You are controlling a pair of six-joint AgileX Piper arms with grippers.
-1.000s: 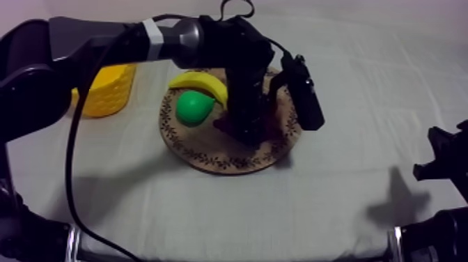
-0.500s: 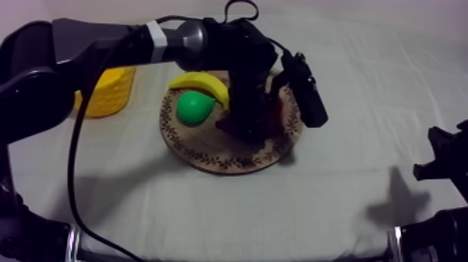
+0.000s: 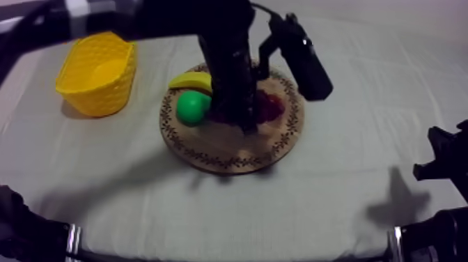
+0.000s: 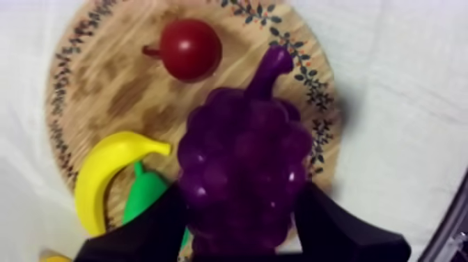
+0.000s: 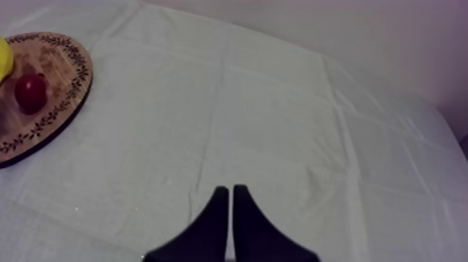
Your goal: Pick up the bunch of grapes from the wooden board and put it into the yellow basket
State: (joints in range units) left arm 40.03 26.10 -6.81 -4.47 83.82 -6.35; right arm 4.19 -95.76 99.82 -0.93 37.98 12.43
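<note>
Grapes (image 4: 244, 167) now aloft in left claw (image 4: 241, 231)

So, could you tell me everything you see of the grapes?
The grapes are a dark purple bunch of round, glossy berries, plastic by the look, with a thick purple stem pointing away from the left tool. Its two black fingers clamp the bunch at its sides. It is over the board, near the banana; whether it touches the wood I cannot tell.
</note>
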